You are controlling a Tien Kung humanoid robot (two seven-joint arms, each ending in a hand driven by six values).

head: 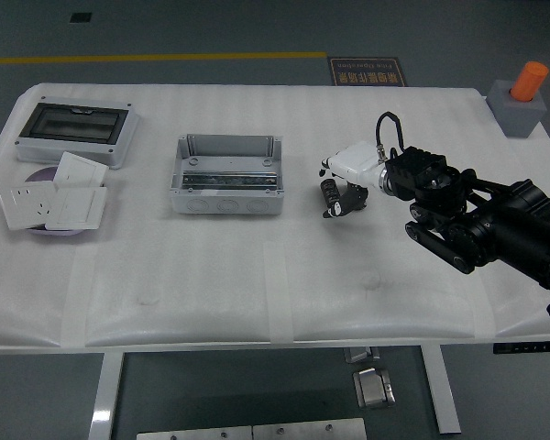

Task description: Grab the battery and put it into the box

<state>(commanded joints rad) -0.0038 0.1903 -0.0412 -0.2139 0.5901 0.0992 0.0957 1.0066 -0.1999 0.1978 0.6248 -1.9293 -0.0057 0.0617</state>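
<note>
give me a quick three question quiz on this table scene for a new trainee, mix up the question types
1. True or false: the grey box sits open and left of the right hand.
2. What sits on the grey block at the far right corner? A) an orange cylinder B) a wall socket C) a battery
3. Fill in: the white socket plates lie on a ____ dish.

Key: 1 true; 2 A; 3 purple.
</note>
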